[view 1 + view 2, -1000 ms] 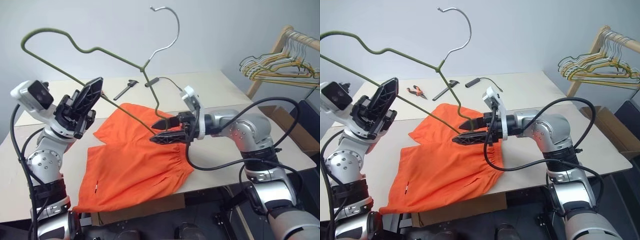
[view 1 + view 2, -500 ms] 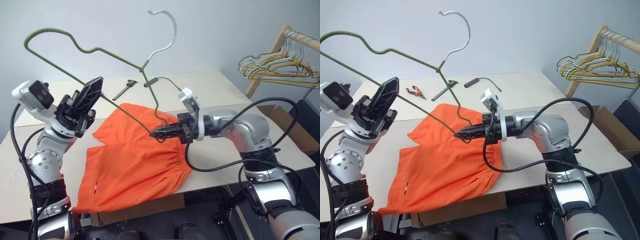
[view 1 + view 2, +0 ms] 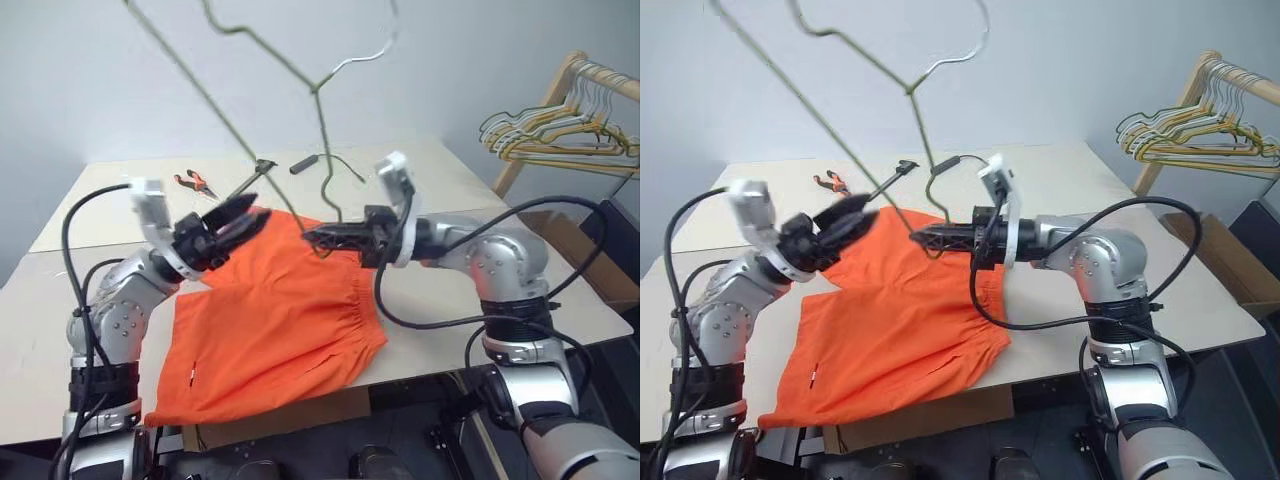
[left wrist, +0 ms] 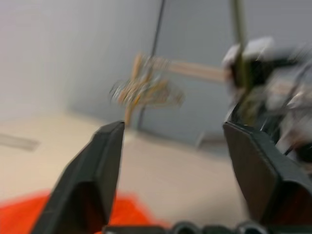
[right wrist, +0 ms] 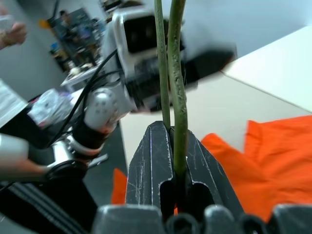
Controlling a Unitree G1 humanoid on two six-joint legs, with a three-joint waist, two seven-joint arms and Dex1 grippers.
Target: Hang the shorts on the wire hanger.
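The orange shorts [image 3: 270, 315] lie spread flat on the table [image 3: 440, 165], with their waistband toward my right arm. Above their far edge, my right gripper [image 3: 315, 236] is shut on the lower bend of the thin olive wire hanger [image 3: 322, 130]. The hanger stands up from that grip, its silvery hook [image 3: 378, 52] near the top. In the right wrist view, the fingers [image 5: 155, 156] pinch the wire hanger [image 5: 176, 73]. My left gripper [image 3: 236, 218] hovers open just over the shorts' far left corner, holding nothing. Its two fingers [image 4: 97, 170] stand wide apart.
Red-handled pliers [image 3: 195, 183], a black tool [image 3: 255, 173] and a short black cable [image 3: 310, 162] lie on the far part of the table. A wooden rack with pale wire hangers [image 3: 560, 130] stands at the right, a cardboard box [image 3: 590, 262] below it.
My right gripper shut on the hanger. My left gripper let go of it, opened, and swung down and forward to the shorts. The hanger tipped up higher in the right gripper.
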